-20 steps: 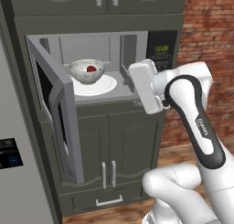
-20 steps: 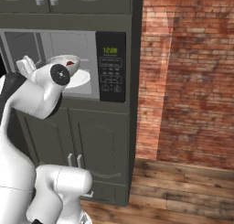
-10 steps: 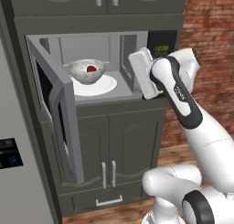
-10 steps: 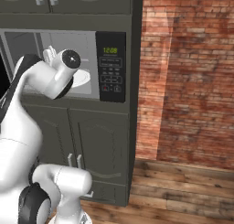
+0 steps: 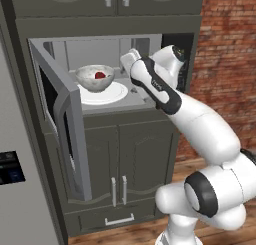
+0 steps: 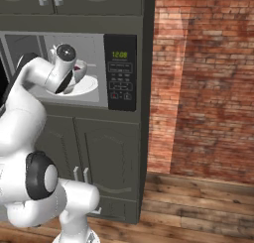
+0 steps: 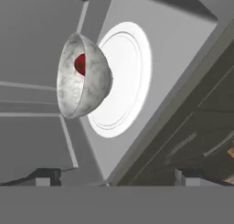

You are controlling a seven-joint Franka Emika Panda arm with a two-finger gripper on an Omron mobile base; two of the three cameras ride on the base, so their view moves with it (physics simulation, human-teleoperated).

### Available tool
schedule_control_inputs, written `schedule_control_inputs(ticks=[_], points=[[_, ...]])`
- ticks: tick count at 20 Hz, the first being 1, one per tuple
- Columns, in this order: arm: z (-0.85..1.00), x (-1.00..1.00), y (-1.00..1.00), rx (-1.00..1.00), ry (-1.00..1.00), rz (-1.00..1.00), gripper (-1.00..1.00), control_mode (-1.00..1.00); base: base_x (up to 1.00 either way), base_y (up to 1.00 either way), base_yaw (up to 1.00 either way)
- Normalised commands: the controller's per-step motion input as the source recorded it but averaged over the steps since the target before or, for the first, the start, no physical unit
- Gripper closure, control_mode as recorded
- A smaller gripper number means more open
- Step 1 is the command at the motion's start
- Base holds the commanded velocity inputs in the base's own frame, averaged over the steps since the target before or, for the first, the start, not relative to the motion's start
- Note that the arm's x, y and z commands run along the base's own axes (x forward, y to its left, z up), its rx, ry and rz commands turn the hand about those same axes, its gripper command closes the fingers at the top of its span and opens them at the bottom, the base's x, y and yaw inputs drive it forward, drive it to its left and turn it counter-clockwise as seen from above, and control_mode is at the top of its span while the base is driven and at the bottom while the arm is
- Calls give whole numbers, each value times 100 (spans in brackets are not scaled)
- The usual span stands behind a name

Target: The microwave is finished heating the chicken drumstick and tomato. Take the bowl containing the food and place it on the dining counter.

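The microwave stands open, its door swung wide to the left. Inside, the bowl sits on the white turntable plate with the tomato showing red in it. The fingers are spread with nothing between them, at the cavity's right side, near the bowl but apart from it.

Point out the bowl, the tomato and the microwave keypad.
bowl (image 5: 92, 79), left base view, on its outer wall.
tomato (image 7: 80, 64), hand view, on its red skin inside the bowl.
microwave keypad (image 6: 120, 73), right base view, on the black panel.
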Motion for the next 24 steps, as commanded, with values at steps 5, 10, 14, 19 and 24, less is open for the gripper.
schedule_control_inputs(ticks=[5,10,14,19,24], points=[[-31,94,13,-8,1,-7,-100,-100,0,0,0],[-19,80,20,-4,3,-6,-100,-100,0,0,0],[-26,65,35,-3,6,-5,-100,-100,0,0,0],[-15,66,33,0,4,-3,-100,-100,0,0,0],[0,62,24,0,1,-3,-100,-100,0,0,0]])
